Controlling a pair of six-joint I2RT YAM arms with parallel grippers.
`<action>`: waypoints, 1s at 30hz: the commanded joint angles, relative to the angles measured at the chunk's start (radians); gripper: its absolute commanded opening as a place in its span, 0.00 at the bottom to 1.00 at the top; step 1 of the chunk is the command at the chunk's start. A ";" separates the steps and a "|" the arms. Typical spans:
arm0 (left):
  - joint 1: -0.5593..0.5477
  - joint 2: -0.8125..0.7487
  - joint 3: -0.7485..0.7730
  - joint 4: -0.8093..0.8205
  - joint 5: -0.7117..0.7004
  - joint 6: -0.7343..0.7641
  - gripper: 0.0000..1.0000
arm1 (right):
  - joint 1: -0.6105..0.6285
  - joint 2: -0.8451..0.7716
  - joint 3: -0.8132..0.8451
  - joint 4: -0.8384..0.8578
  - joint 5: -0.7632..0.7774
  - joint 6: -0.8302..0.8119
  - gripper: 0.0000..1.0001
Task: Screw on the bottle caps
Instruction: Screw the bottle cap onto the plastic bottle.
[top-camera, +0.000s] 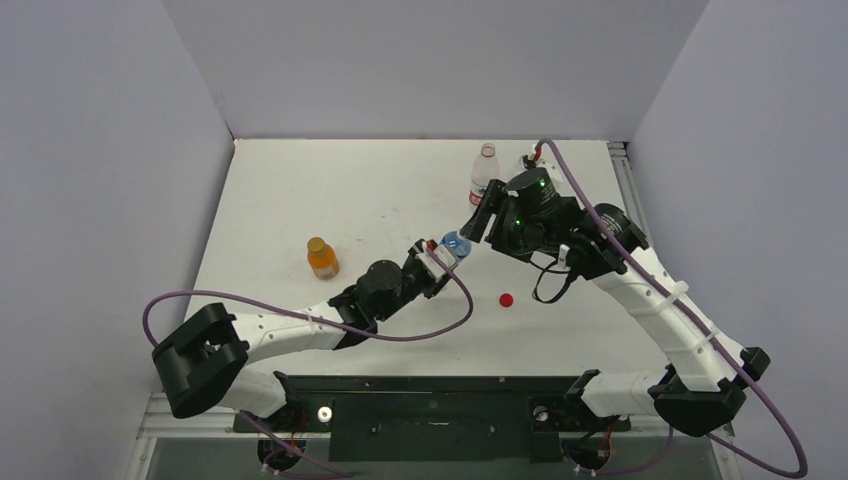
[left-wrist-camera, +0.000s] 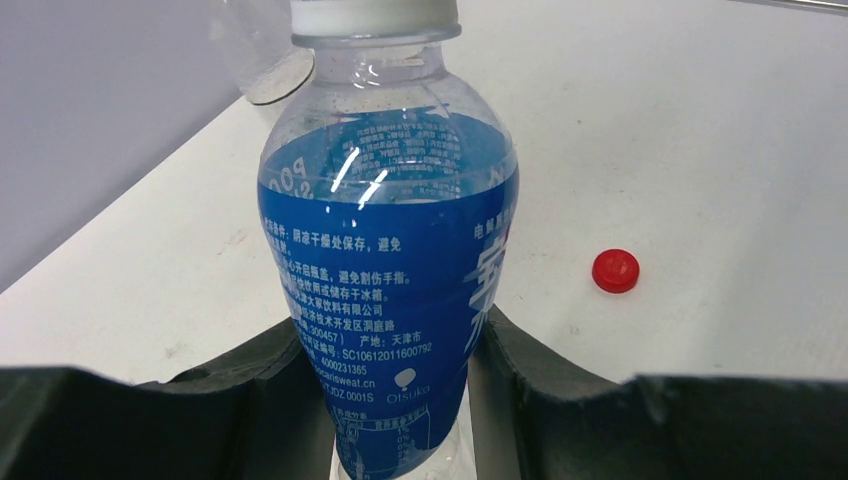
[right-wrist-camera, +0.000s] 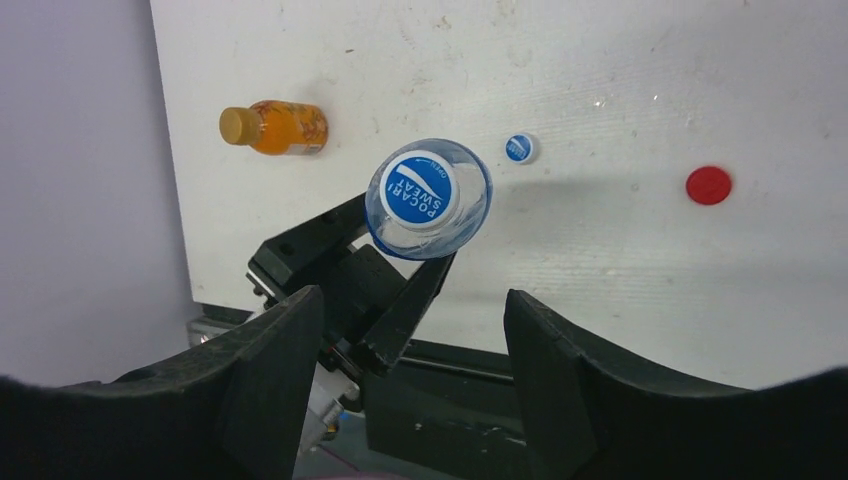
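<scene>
Jaws on the left arm are shut tight on the lower body of the blue-label bottle, holding it roughly upright. The right jaws hang above it, spread wide with nothing between them. One blue-and-white cap sits on that bottle's neck; I cannot tell whether it is fully tight. A second blue-and-white cap and the red cap lie loose on the worktop. The orange bottle already wears its gold cap. These caps look light, stiff and small, and likely to skid on the smooth surface. They are probably best pinched from above, across the ribbed rim. The thin-walled bottle probably dents, so a low, moderate hold suits it.
</scene>
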 joint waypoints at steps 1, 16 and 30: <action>0.046 -0.067 0.045 -0.054 0.209 -0.070 0.00 | -0.010 -0.064 0.070 0.011 0.054 -0.270 0.63; 0.123 -0.267 0.041 -0.344 0.653 -0.156 0.00 | 0.092 -0.172 -0.054 0.076 -0.195 -0.680 0.57; 0.122 -0.318 0.022 -0.371 0.677 -0.182 0.00 | 0.103 -0.161 -0.063 0.097 -0.271 -0.707 0.55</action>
